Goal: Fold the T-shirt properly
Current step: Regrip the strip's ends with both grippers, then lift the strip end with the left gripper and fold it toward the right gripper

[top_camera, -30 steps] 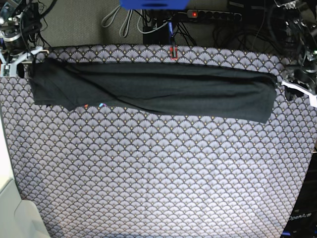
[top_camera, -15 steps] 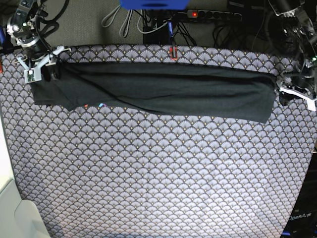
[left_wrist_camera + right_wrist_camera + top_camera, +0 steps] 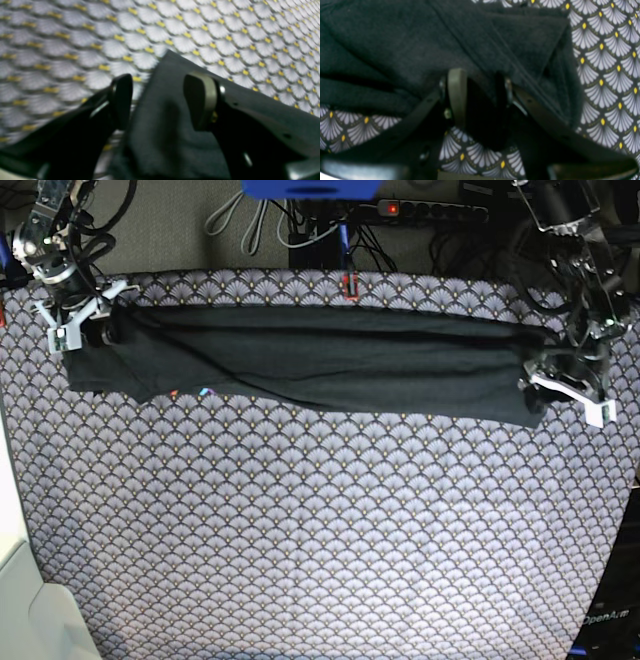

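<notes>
T-shirt (image 3: 320, 365): soft dark knit, long folded band, upper frame, on fan-scale cloth (image 3: 320, 530). My left gripper (image 3: 160, 100) parted, hovering above one end. Right gripper (image 3: 480, 100) partly open above hem, blurry.

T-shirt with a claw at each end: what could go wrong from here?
The left claw stands open well above one end of the T-shirt, so closing too high may catch a thin bite that slips. The right claw hovers above bunched layers and may pinch only some. Both are still well above the patterned cloth, which might get grabbed too.
</notes>
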Available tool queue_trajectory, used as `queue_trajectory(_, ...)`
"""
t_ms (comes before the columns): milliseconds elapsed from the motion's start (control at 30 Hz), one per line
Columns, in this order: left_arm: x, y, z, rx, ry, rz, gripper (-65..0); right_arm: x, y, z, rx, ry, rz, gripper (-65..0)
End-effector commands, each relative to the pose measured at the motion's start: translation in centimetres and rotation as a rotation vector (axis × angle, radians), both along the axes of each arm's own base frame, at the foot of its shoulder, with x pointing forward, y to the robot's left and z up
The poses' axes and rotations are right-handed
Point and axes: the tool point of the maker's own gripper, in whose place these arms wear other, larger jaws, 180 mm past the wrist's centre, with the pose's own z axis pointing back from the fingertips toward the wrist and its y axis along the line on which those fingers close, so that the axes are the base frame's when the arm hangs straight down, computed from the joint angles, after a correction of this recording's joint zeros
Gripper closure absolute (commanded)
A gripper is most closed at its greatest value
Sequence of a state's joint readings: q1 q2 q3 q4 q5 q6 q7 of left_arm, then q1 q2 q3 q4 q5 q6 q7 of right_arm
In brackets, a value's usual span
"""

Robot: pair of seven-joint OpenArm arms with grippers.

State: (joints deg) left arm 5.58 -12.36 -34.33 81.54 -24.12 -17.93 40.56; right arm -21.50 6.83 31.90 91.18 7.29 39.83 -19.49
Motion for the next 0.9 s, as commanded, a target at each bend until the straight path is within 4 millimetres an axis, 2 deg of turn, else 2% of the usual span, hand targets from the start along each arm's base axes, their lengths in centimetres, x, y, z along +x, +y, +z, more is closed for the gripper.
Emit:
queue_trajectory(0,0.7,1.0,0.9,0.016,-0.03,0.011,-35.6,0.7,-0.4,1.2,-0.01,-0.048,0.008,-20.6)
queue_trajectory(133,0.1,1.0,-0.8,-0.012,0.013,0.026,-35.6,0.7,-0.4,1.2,-0.01,-0.048,0.008,-20.6)
queue_trajectory(500,-0.6,0.9,-1.7,-0.014,0.041,0.025,-35.6,1.4,-0.7,1.7,-0.022,-0.063,0.015,-20.6)
queue_trajectory(633,-1.6,-0.7,-3.4,-0.027,0.094,-0.023,-35.3,1.4,-0.7,1.7,-0.022,-0.063,0.015,-20.6)
queue_trajectory(867,-3.4,-1.0,-6.4,-0.077,0.175,-0.003,-34.4,1.5,-1.1,1.9,-0.035,-0.063,0.019,-20.6)
